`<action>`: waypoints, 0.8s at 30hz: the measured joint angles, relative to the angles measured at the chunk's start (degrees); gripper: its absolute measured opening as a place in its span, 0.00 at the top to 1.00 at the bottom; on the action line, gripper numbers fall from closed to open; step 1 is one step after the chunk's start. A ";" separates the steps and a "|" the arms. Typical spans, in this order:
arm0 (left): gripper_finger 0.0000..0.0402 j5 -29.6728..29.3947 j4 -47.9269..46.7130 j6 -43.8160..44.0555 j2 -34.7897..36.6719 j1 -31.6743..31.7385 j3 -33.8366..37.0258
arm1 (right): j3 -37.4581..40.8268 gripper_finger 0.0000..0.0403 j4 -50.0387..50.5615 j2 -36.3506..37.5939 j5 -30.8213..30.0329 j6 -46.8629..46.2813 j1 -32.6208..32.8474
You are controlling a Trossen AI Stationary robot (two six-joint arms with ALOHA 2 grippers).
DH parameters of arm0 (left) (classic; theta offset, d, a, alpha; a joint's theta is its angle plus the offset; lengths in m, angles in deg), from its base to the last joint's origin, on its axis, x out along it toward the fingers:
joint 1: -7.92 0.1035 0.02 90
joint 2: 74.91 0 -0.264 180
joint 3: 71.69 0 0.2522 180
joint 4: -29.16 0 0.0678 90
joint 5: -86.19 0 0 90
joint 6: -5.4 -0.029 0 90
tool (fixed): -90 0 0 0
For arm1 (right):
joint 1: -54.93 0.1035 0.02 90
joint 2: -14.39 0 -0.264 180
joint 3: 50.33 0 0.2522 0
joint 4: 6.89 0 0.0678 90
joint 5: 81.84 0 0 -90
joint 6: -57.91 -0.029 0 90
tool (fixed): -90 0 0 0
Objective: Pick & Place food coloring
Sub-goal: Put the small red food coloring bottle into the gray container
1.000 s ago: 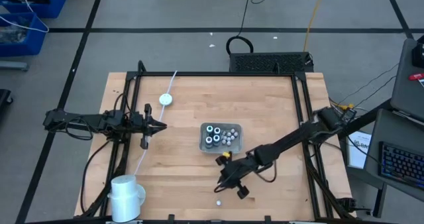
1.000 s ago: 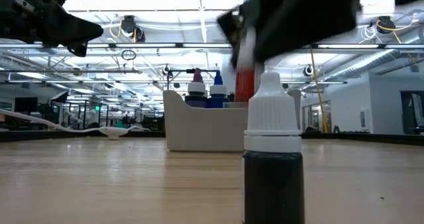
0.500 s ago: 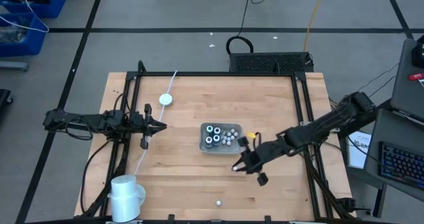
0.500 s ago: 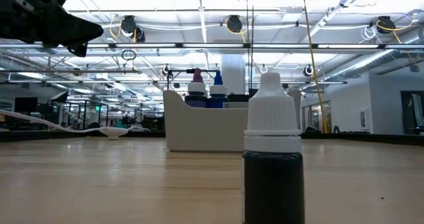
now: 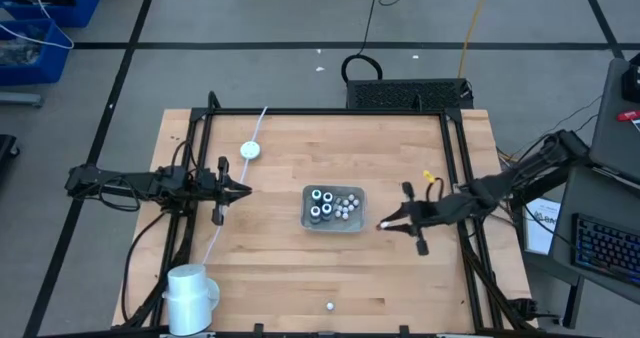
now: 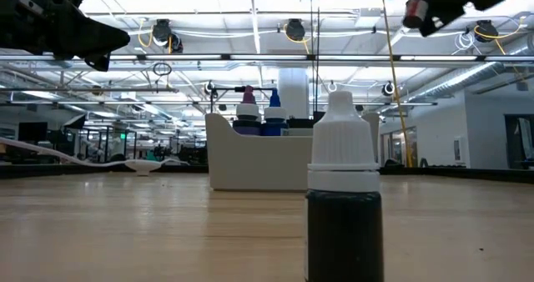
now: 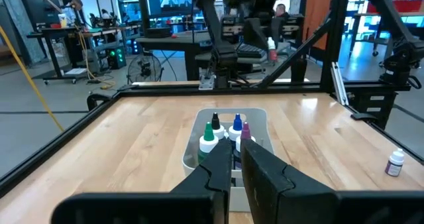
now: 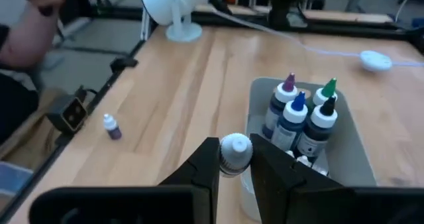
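The right hand (image 5: pixel 383 224) is pinching a food coloring bottle (image 8: pixel 235 152) beside the grey tray (image 5: pixel 356 224), while the left hand (image 5: pixel 245 189) is waiting with fingers pressed together.

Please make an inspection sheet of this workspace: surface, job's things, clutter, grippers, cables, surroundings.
Surface: wooden table.
Job's things: grey tray holds bottles; one bottle stands alone near the front edge.
Clutter: white lamp, white puck.
Grippers: right gripper shut on a white-capped bottle beside the tray; left gripper shut, empty, left of the tray.
Cables: white cable from the puck.
Surroundings: person's arm beyond the table.
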 joint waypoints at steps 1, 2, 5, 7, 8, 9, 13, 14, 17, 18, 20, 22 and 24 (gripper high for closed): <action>0.90 0.00 0.04 0.00 0.00 0.00 0.00 | 1.66 0.87 -1.10 1.70 -0.91 -0.09 0.58; 0.90 -0.01 0.02 0.00 0.00 0.00 0.00 | 3.41 0.87 -1.84 3.50 -1.62 -0.08 1.13; 0.90 0.00 0.02 0.09 0.01 0.00 0.00 | 7.98 0.87 -1.68 9.00 -6.41 -0.98 2.27; 0.90 0.00 0.00 0.28 0.00 0.00 0.00 | 10.89 0.87 -1.68 12.76 -8.46 -1.71 2.45; 0.90 -0.02 0.02 0.26 0.02 0.00 0.00 | 12.09 0.87 -1.68 14.51 -8.53 -2.04 2.45; 0.90 -0.02 0.00 0.26 0.00 0.00 0.00 | 13.20 0.87 -1.83 16.17 -8.56 -2.31 2.45; 0.90 -0.02 0.01 0.26 0.00 0.02 0.00 | 16.94 0.87 -3.66 21.66 -8.62 -2.16 2.34; 0.90 -0.02 0.04 0.24 0.00 0.00 0.00 | 17.69 0.87 -4.17 22.64 -8.62 -1.62 2.34; 0.90 -0.02 0.04 0.02 0.00 0.00 0.00 | 19.31 0.87 -4.90 24.71 -8.62 -0.80 2.34; 0.90 -0.03 0.07 0.00 0.00 0.00 0.00 | 19.54 0.87 -4.97 25.09 -8.62 -0.62 2.34; 0.90 -0.04 0.07 0.00 0.00 0.00 0.00 | 19.79 0.87 -5.12 25.34 -8.99 -0.21 2.34; 0.90 -0.02 0.07 -0.02 0.02 0.00 0.00 | 19.79 0.87 -5.19 25.28 -10.22 0.16 2.33; 0.90 -0.04 0.07 -0.02 0.00 0.00 0.00 | 19.79 0.87 -5.17 25.00 -10.78 0.96 2.34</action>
